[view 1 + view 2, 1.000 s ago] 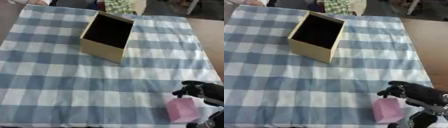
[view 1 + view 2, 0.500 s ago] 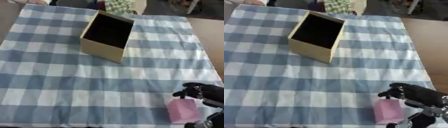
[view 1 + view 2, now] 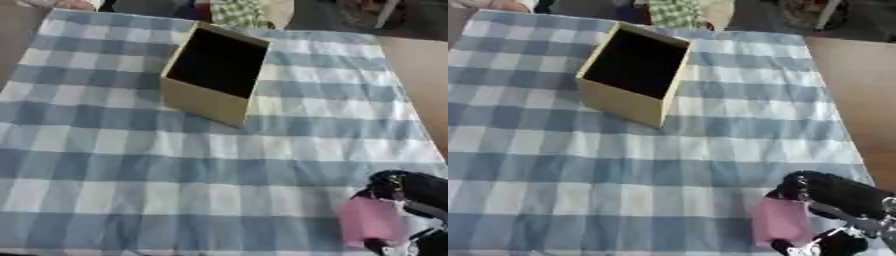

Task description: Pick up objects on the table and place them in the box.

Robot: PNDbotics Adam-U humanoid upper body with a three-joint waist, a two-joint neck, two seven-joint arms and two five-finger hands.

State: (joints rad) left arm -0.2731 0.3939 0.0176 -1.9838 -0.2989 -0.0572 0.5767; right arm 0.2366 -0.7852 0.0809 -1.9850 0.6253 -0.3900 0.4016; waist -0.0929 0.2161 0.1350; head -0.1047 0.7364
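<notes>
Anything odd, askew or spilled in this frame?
Nothing spilled or damaged. The box sits skewed to the checked cloth's lines, its dark opening showing. The right hand holds a pink object at the near right corner.

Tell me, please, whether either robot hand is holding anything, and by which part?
The right robot hand grips a pink block, fingers over its top edge and thumb at its lower edge. No left hand shows.

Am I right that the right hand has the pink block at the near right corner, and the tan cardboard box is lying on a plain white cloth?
Not quite: the cloth is blue-and-white checked, as the left eye view shows. The rest holds: right hand on the pink block, tan cardboard box.
</notes>
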